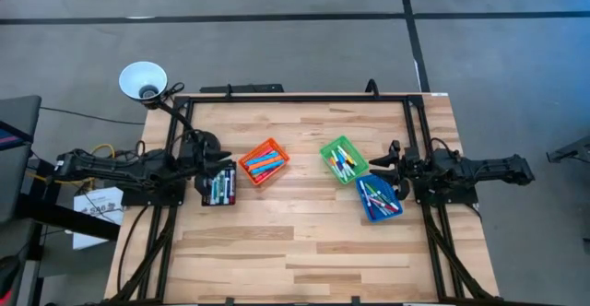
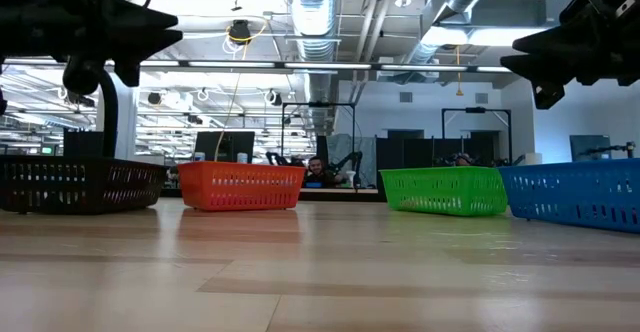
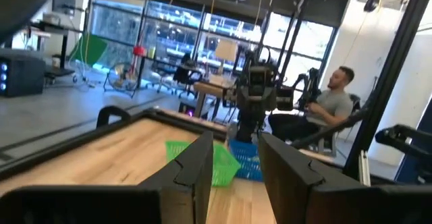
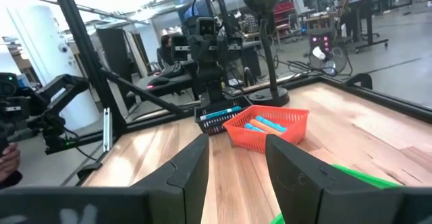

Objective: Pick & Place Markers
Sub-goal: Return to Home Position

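Observation:
All the markers lie inside bins. Blue and orange ones are in the orange bin point(image 1: 264, 162), mixed colours in the green bin point(image 1: 343, 159), the blue bin point(image 1: 379, 198) and the black bin point(image 1: 219, 188). My left gripper point(image 3: 233, 144) is open and empty, raised above the table's left side over the black bin. My right gripper point(image 4: 236, 143) is open and empty, raised at the right side beside the green and blue bins. In the right wrist view, markers point(image 4: 268, 124) show in the orange bin, and more markers point(image 4: 220, 112) in the black bin behind it.
The four bins stand in a loose row across the far half of the table point(image 1: 304, 251). A white lamp point(image 1: 143, 79) stands at the far left corner. A black frame point(image 1: 413, 112) borders the table. A person point(image 3: 332, 102) sits beyond the table's right side.

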Controlling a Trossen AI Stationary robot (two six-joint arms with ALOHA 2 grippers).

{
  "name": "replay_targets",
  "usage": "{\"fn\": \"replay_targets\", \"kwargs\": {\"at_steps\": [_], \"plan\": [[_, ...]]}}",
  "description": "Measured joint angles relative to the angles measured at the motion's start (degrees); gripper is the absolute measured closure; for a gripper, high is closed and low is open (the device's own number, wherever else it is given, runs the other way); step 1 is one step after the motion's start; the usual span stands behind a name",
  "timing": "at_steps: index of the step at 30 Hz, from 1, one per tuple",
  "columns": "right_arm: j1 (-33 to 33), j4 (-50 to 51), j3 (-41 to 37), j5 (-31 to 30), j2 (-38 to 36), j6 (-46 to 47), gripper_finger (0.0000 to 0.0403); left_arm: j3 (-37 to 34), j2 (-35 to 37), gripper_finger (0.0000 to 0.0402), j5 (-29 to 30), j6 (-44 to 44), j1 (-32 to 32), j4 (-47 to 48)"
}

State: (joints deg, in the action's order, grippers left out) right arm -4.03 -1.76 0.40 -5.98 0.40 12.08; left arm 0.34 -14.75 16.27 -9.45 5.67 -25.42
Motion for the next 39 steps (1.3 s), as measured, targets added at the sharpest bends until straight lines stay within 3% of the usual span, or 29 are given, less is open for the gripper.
{"fn": "replay_targets", "kwargs": {"at_steps": [39], "plan": [[0.02, 0.00, -0.09, -0.04, 0.00, -0.02, 0.0268, 0.00, -0.92, 0.0286, 0.83, 2.77, 0.02, 0.22]]}}
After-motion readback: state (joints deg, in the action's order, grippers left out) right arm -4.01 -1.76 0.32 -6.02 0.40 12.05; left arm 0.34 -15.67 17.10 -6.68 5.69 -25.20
